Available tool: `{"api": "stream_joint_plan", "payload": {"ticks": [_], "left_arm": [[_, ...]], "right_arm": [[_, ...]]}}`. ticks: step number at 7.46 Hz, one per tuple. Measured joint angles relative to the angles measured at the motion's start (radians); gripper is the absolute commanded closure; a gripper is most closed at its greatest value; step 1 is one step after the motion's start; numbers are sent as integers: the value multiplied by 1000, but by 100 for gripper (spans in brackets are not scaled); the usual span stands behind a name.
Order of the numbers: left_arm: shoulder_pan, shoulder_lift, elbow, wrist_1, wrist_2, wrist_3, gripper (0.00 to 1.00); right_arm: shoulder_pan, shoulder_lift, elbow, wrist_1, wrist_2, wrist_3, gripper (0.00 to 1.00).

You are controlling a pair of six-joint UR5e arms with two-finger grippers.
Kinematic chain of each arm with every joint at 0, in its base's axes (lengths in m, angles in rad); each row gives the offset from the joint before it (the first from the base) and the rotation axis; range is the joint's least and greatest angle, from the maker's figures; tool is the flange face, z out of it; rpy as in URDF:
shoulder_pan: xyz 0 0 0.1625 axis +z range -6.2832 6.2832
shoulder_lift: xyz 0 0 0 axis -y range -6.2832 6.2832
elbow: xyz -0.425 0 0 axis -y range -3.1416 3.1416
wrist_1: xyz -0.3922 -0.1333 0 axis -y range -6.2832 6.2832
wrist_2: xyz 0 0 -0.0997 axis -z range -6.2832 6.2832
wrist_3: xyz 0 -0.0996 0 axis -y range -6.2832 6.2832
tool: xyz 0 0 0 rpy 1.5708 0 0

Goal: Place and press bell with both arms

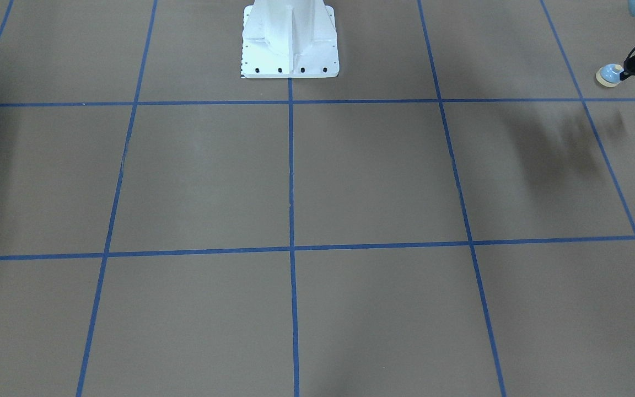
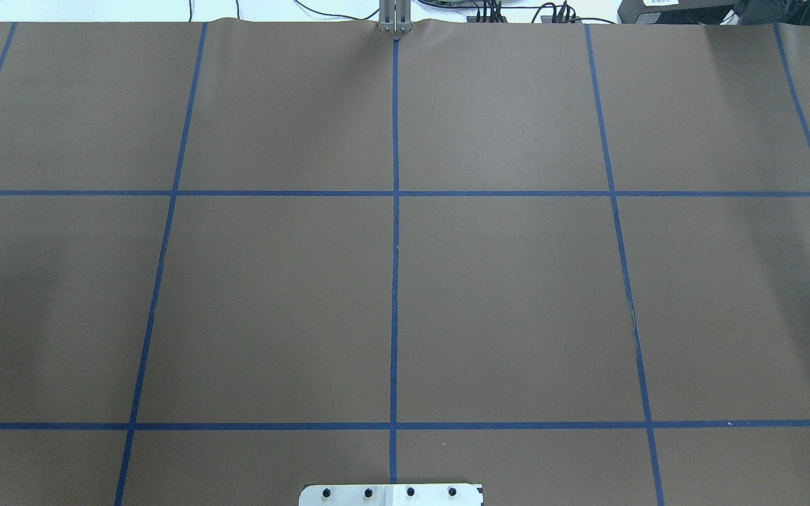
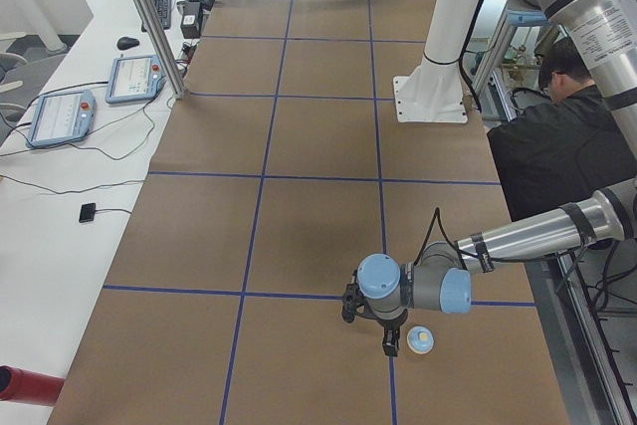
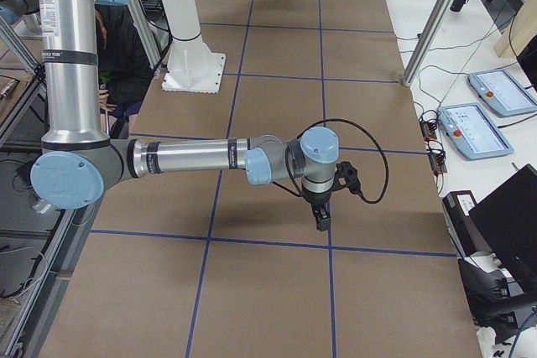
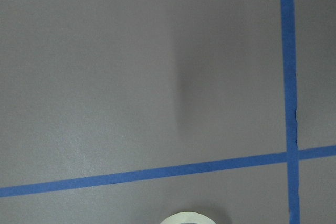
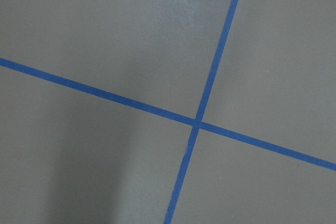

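Closest to the left-end camera, my left arm (image 3: 528, 232) stretches low over the brown table (image 3: 299, 226). The left gripper (image 3: 390, 345) hangs just beside the bell (image 3: 419, 339), which sits upright on the table. I cannot tell whether that claw is open or closed. The right gripper (image 4: 322, 220) points down over the table, well apart from the bell; I cannot tell its state either.

I see the counter (image 2: 517, 302) covered with brown paper. Blue tape lines (image 2: 395, 281) divide the paper into a grid of rectangles. The white pedestal (image 1: 290, 44) stands at the robot-side edge, centred on the middle tape line, with a row of dark bolts along its base plate. The bell (image 1: 608, 75) is at the counter's left end, near a tape line. It rests on the paper.
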Motion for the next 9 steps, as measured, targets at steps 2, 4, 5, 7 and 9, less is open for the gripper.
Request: {"api": "stream_joint_plan", "payload": {"ticks": [2, 4, 5, 7, 9], "left_arm": [[65, 1, 23, 1, 0, 1, 0], [104, 1, 44, 0, -4, 3, 0], [117, -1, 54, 0, -6, 3, 0], [141, -9, 77, -1, -7, 5, 0], [175, -16, 89, -1, -9, 4, 0]], "right_arm": [[0, -2, -1, 0, 2, -1, 0], [0, -2, -3, 0, 2, -1, 0], [0, -2, -5, 0, 2, -1, 0], [0, -3, -8, 1, 2, -1, 0], [0, -3, -14, 0, 1, -2, 0]]}}
